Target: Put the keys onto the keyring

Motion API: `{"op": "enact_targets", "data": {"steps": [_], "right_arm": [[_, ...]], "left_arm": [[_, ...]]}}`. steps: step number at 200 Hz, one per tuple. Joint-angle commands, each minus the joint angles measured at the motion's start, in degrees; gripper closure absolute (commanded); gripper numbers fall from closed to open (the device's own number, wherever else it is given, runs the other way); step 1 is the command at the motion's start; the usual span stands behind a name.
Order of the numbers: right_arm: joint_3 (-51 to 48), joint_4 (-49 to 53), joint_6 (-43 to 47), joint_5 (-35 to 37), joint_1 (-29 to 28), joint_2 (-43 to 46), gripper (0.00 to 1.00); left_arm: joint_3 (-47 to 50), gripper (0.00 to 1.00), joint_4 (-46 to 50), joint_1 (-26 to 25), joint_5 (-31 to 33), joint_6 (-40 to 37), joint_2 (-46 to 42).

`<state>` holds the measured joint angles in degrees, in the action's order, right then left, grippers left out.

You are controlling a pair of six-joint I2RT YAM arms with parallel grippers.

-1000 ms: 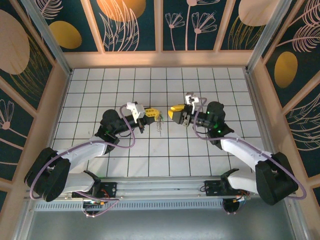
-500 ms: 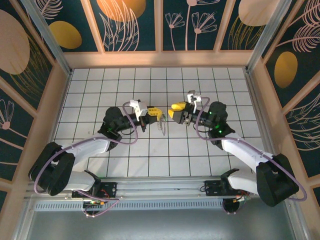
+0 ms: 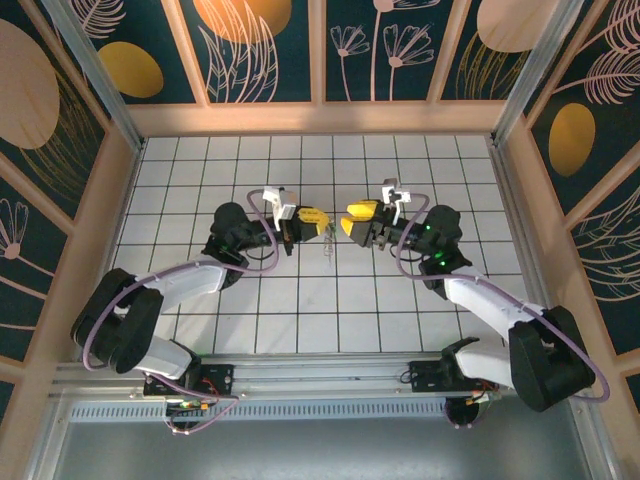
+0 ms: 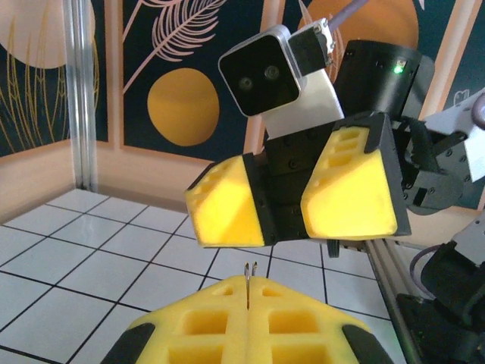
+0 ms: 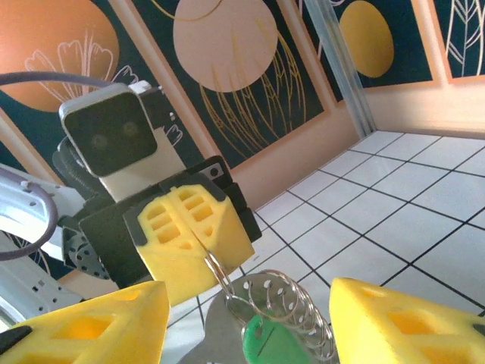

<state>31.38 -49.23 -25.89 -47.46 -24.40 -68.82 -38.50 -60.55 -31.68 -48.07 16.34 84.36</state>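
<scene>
left tool [image 5: 195, 231]: pinching keyring [image 5: 215, 271] | right tool [image 4: 284, 203]: spread | green-tagged keys [image 5: 265, 343] hang from keyring

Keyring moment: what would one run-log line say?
left gripper: shut on keyring | keys: hanging from keyring | right gripper: open, facing left gripper

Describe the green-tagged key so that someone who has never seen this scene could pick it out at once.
Over the middle of the white tiled floor, the yellow left pincer and right pincer face each other. The left one is shut on a thin wire ring, and the key dangles from it. Its bright green tag sets it apart from the silvery holed piece hanging beside it.
</scene>
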Motion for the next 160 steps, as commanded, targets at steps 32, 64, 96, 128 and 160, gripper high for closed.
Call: {"op": "enact_targets", "data": {"steps": [32,64,96,128,160], "right_arm": [[-0.98,-11.89,-5.15,-3.98,0.16,-3.97,0.41],[-0.23,-13.12,-5.64,-3.87,-0.43,-5.40,0.42],[0.75,-13.72,-5.91,-3.77,-1.32,-6.74,0.44],[1.36,-13.76,-5.80,-3.61,-1.98,-7.61,0.49],[1.76,-13.76,-5.68,-3.43,-2.49,-8.00,0.50]], "left_arm": [[-1.92,1.00,-8.68,1.01,-4.74,9.19,1.68],[-1.98,1.00,-10.19,1.10,-5.44,11.31,2.28],[-1.75,1.00,-12.04,1.27,-5.63,12.65,2.92],[-1.69,1.00,-12.91,1.36,-5.71,13.38,3.46],[-1.50,1.00,-13.19,1.40,-5.78,13.33,3.80]]}}
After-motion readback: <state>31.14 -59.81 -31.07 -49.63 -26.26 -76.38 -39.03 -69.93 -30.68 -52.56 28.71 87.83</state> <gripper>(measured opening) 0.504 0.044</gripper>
